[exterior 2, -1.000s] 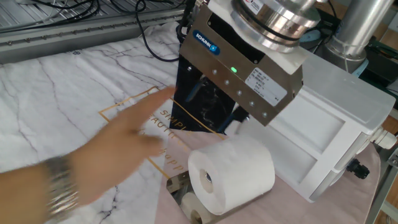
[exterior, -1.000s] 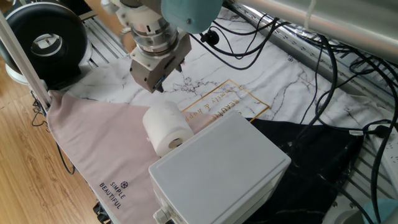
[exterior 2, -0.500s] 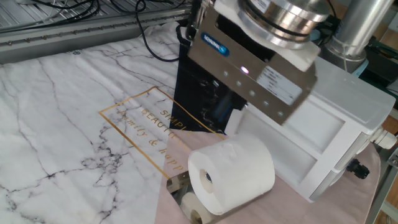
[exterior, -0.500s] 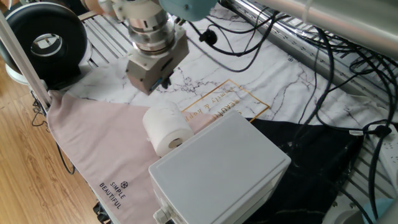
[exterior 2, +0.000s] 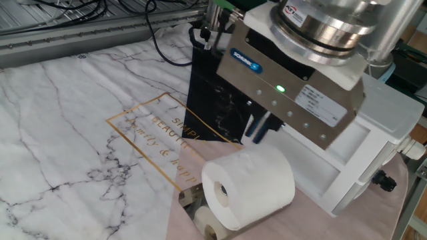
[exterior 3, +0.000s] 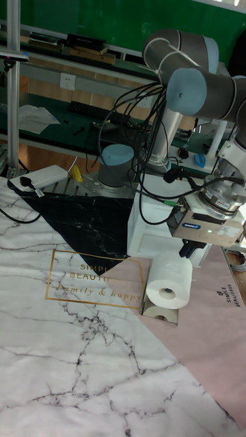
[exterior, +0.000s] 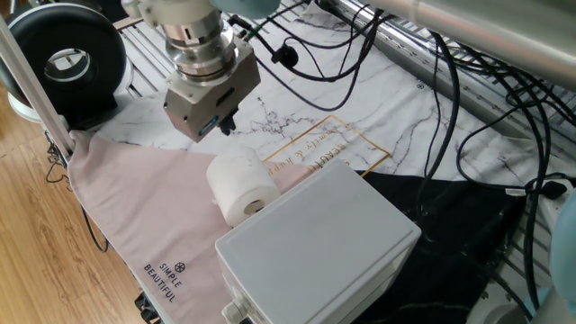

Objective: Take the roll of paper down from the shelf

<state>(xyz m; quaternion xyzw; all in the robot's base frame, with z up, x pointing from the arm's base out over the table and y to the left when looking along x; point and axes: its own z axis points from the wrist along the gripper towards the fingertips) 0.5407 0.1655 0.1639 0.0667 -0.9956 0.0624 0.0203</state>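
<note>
The white roll of paper [exterior: 241, 184] lies on its side against the large grey box [exterior: 317, 241], its hollow core facing outward. It rests on the shelf [exterior 2: 192, 195], a small shiny chrome plate that mirrors the roll [exterior 3: 169, 285] from below and is hidden in one fixed view. My gripper [exterior 2: 265, 129] hovers just above and behind the roll [exterior 2: 248, 184], apart from it. Two dark fingers show close together near the middle of the gripper body. The jaws are nearly shut, with nothing between them.
A marble-print mat [exterior 2: 73, 127], a black cloth [exterior 3: 89, 225] and a pink cloth [exterior: 144, 216] cover the table. A black round device [exterior: 65, 63] stands at one corner. Loose cables [exterior: 450, 99] run along the table's far side.
The gripper has shifted sideways along the roll's far side, staying above it. A person's hand that reached over the mat a second ago is gone. The roll has not moved.
</note>
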